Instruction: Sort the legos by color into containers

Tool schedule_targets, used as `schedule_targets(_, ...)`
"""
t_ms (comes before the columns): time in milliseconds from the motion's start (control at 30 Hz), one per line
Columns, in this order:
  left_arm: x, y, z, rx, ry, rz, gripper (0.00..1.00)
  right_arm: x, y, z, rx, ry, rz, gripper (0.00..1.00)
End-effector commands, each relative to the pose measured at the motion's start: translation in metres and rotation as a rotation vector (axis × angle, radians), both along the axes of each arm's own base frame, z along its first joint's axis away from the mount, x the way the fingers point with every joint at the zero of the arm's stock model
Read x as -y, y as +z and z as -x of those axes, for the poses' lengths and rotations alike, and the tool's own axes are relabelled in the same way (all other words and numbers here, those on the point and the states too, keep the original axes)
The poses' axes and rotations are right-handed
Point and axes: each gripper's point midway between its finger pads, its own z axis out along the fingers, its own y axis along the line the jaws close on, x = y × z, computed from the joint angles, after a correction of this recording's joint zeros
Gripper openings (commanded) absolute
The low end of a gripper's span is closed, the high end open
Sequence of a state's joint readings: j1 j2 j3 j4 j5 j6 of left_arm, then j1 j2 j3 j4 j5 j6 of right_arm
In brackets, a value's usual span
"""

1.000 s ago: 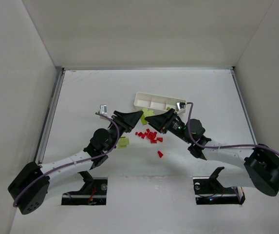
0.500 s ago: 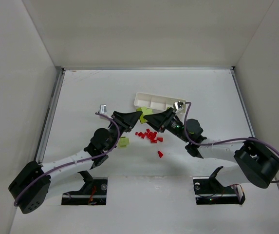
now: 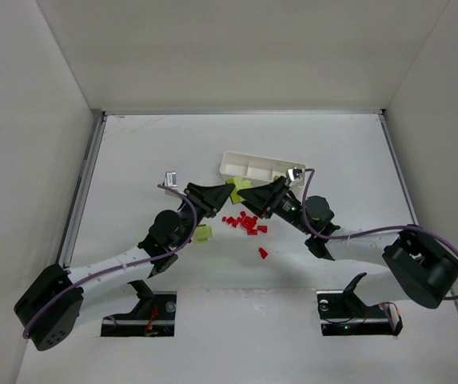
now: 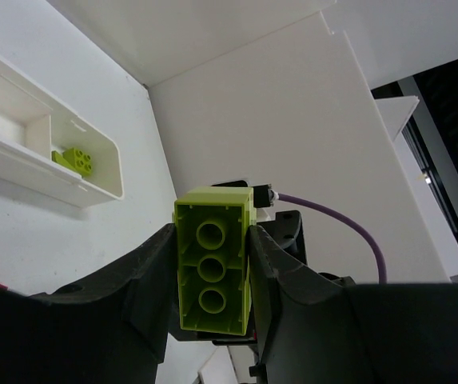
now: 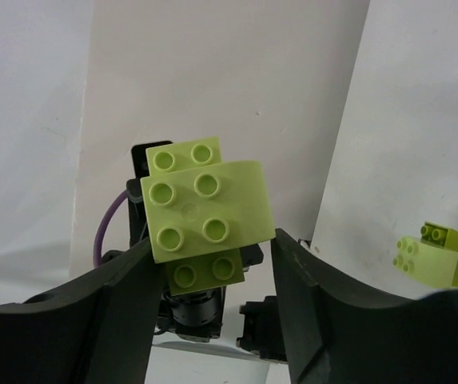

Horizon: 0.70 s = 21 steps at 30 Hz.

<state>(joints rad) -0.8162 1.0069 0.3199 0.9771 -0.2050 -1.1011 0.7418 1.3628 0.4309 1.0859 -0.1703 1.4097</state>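
We are mid-carry on a yellow-green pick. The left gripper (image 4: pixel 213 276) clamps a yellow-green brick stack (image 5: pixel 209 216) from both sides. The right gripper (image 5: pixel 210 252) flanks the same stack, but we cannot tell whether it grips. The tray (image 3: pixel 248 163) lies at one o'clock of the stack, with a lone yellow-green brick (image 4: pixel 75 160) in its end compartment. The red legos (image 3: pixel 246 223) lie at five o'clock. Next, we judge, the stack needs carrying over that compartment and releasing.

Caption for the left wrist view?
Left gripper clamps a long yellow-green brick, underside showing; a second yellow-green brick lies in the tray's end compartment.
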Motion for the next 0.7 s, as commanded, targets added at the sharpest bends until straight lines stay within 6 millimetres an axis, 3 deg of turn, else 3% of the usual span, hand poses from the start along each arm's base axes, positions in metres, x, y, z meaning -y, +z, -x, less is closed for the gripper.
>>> schedule_targets(0,-0.002,0.017,0.005,0.048,-0.018,0.051,0.21,0.005,0.014,0.003,0.079,-0.003,-0.02,0.64)
schedule_targets(167,-0.007,0.016,0.008,0.044,-0.017,0.053,0.2,0.008,0.012,0.006,0.098,-0.007,-0.007,0.75)
schedule_targets(467,-0.016,0.012,0.017,-0.023,-0.085,0.083,0.2,0.009,0.009,0.015,0.168,0.018,0.035,0.87)
schedule_targets(667,-0.022,0.005,0.024,-0.086,-0.157,0.079,0.2,0.009,0.023,0.025,0.283,0.059,0.058,0.9)
